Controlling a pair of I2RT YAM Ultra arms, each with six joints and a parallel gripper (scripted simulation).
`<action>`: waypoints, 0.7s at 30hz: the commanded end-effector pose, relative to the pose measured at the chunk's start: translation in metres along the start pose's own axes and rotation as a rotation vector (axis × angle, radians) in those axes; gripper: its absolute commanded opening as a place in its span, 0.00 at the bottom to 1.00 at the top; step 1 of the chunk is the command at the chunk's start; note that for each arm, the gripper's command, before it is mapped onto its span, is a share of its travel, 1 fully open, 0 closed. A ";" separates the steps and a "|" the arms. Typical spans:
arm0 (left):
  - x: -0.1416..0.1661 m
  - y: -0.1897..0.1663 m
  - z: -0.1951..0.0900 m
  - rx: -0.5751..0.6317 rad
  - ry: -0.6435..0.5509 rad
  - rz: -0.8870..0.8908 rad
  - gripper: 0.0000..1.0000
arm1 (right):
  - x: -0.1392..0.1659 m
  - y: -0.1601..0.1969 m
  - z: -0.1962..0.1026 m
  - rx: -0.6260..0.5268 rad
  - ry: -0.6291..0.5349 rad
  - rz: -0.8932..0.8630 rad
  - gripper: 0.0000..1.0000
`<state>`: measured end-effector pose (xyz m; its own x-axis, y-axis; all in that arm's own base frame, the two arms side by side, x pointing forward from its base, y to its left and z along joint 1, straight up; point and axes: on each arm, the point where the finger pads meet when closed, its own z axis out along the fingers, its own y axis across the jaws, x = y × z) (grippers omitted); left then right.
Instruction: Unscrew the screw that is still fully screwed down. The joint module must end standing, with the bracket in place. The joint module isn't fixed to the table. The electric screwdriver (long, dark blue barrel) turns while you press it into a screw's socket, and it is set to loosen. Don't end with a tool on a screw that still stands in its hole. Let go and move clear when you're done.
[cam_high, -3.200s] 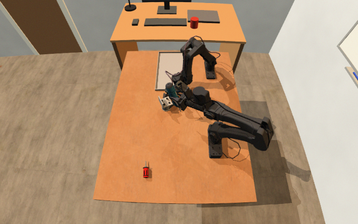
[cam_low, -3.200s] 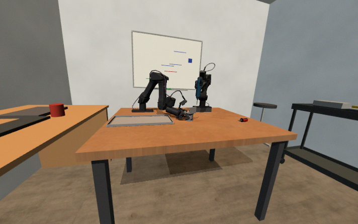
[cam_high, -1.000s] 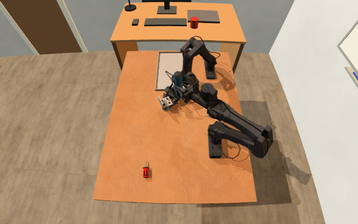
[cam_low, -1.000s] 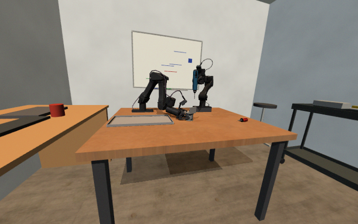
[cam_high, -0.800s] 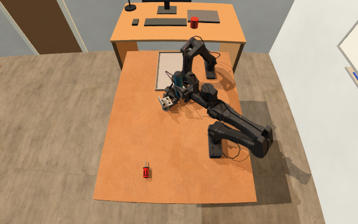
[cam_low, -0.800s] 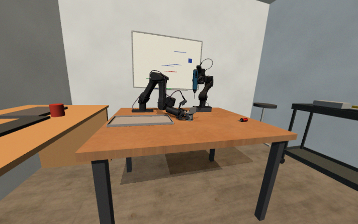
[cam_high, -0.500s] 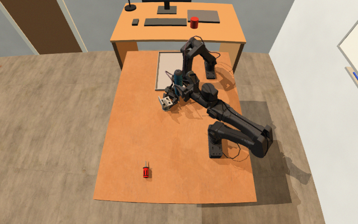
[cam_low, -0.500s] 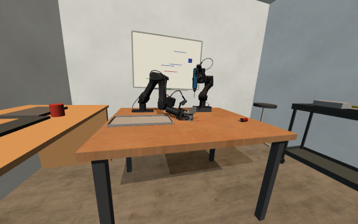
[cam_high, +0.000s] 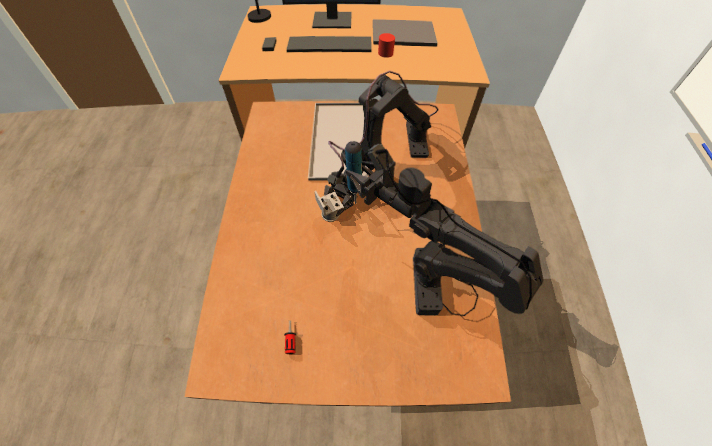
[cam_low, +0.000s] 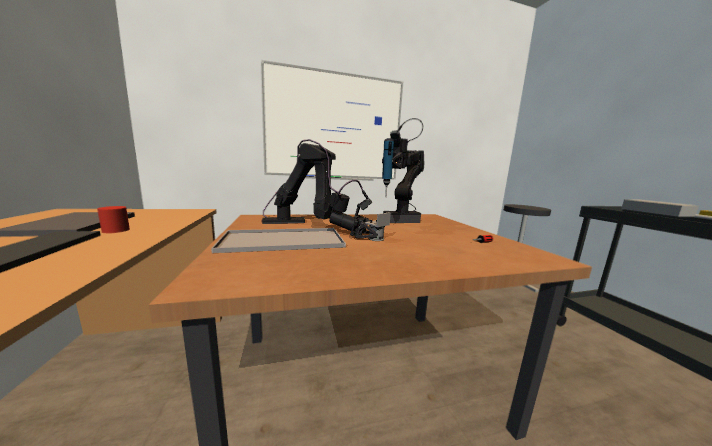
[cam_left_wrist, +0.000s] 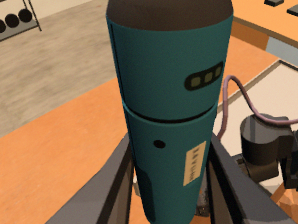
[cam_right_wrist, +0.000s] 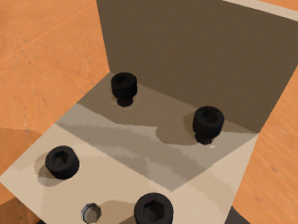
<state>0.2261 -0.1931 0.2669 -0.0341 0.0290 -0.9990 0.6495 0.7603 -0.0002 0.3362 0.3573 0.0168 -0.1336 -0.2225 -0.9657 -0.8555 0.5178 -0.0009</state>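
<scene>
Left gripper (cam_high: 358, 178) (cam_low: 395, 158) (cam_left_wrist: 170, 192) has its fingers closed around the driver (cam_high: 353, 160) (cam_low: 387, 160) (cam_left_wrist: 170, 70), and here it is near upright, bit (cam_low: 386, 190) down, hanging free above the bracket (cam_high: 332, 202) (cam_low: 383, 219) (cam_right_wrist: 200, 55). Right gripper (cam_high: 344, 196) (cam_low: 369, 231) sits low beside the module (cam_high: 329, 216) (cam_low: 377, 237); whether it grips, I cannot tell. The module stands on the worktop (cam_high: 294, 273) (cam_low: 420, 267) (cam_left_wrist: 65, 145) (cam_right_wrist: 40, 40), bracket on top, towards the desk-side edge.

So it's the aiming step, no bit in a socket! Two rear screws (cam_right_wrist: 124, 85) (cam_right_wrist: 208, 122) show shank; the left screw (cam_right_wrist: 62, 162) looks the lowest, probably the target, though the front screw (cam_right_wrist: 153, 212) needs ruling out. Next move: centre over that head, come straight down, press and let it loosen, with the module steadied against tipping.

Now the room: the tray (cam_high: 312, 141) (cam_low: 278, 248) (cam_left_wrist: 282, 61) lies close by on the desk side, both arms crowd in from the bases' edge, so tight there. Wider space runs towards the opposite edge and the corner by the red screwdriver (cam_high: 290, 343) (cam_low: 485, 238), well apart.

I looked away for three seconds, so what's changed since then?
The left hand carried the blue screwdriver up and toward the desk, away from the bracket. Nothing was grasped or released. The bracket and red screwdriver stayed put.
</scene>
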 end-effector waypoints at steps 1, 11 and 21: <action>-0.056 -0.001 -0.005 0.004 -0.189 0.004 0.42 | 0.016 0.006 -0.002 -0.013 0.044 0.020 0.59; -0.052 -0.001 -0.007 0.006 -0.197 0.004 0.42 | 0.016 0.006 -0.002 -0.013 0.044 0.020 0.59; -0.054 -0.001 -0.008 0.007 -0.208 0.004 0.42 | 0.016 0.006 -0.002 -0.013 0.044 0.020 0.59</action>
<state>0.2252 -0.1923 0.2714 -0.0072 0.0058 -1.0000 0.6495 0.7603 -0.0003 0.3362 0.3573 0.0168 -0.1336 -0.2225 -0.9657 -0.8555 0.5178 -0.0009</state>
